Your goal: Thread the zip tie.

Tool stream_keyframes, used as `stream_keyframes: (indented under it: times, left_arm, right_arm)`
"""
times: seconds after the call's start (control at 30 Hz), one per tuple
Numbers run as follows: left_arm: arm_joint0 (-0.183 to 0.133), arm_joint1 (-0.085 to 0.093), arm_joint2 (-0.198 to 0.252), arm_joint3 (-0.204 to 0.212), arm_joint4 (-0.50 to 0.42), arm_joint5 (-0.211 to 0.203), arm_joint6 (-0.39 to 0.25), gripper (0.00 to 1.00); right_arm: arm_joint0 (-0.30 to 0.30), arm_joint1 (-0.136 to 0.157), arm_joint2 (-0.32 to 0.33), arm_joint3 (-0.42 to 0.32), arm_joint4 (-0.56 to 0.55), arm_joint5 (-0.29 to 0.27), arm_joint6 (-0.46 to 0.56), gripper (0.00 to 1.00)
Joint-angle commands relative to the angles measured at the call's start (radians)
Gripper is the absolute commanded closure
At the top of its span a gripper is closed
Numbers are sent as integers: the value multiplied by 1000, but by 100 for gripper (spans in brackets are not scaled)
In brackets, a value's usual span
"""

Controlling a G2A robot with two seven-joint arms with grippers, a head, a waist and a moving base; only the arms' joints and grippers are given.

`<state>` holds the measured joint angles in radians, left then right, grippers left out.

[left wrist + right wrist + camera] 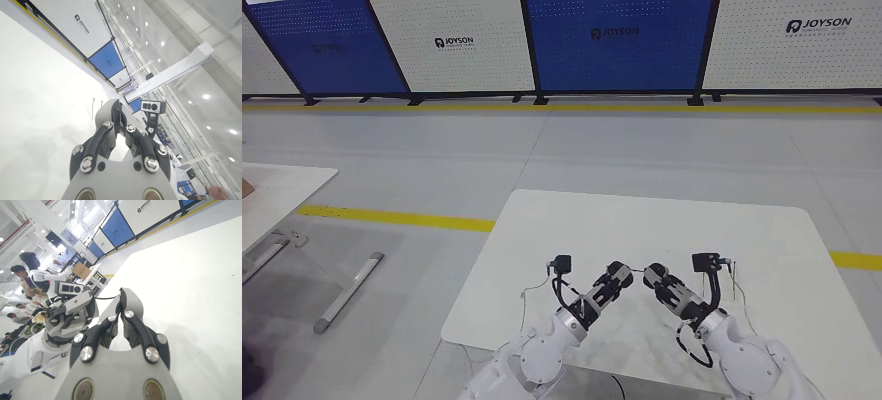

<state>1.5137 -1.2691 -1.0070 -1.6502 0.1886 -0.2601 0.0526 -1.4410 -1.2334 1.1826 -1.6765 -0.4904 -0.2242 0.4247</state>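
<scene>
My two grippers meet tip to tip well above the near part of the white table (662,225). The left gripper (620,271) (117,103) is shut on a thin black zip tie (119,116) that runs between its pads. My right gripper (655,275) (121,293) is shut on the same zip tie (105,298). In the right wrist view its strap spans the short gap from my right fingertips across to the left gripper (90,303). From above, the tie (635,272) shows as a small dark link between the two tips.
Two spare black zip ties (92,109) (734,285) lie flat on the table beside the right arm. The table's far half is bare white surface. Grey floor with a yellow line (392,216) and blue and white panels (617,45) lie beyond.
</scene>
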Motion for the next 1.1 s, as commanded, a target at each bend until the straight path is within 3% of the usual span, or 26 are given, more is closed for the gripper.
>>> stream_keyframes:
  times: [0.0, 0.27, 0.37, 0.47, 1.07]
  left_arm:
    - [2, 1, -3, -1, 19, 12, 7, 100]
    - [9, 1, -1, -9, 71, 45, 26, 100]
    - [8, 2, -1, -10, 67, 51, 8, 86]
    - [6, 1, 1, -10, 66, 52, 7, 79]
    - [-26, -7, 24, 19, 67, 67, 0, 82]
  right_arm:
    - [-1, 1, 2, -2, 3, -2, 5, 100]
    - [-3, 3, 3, -8, 3, 8, 2, 100]
    - [-3, 3, 3, -9, 4, 12, -5, 100]
    - [-3, 3, 2, -9, 2, 16, -12, 100]
    - [-4, 5, -10, -17, -13, 15, -28, 100]
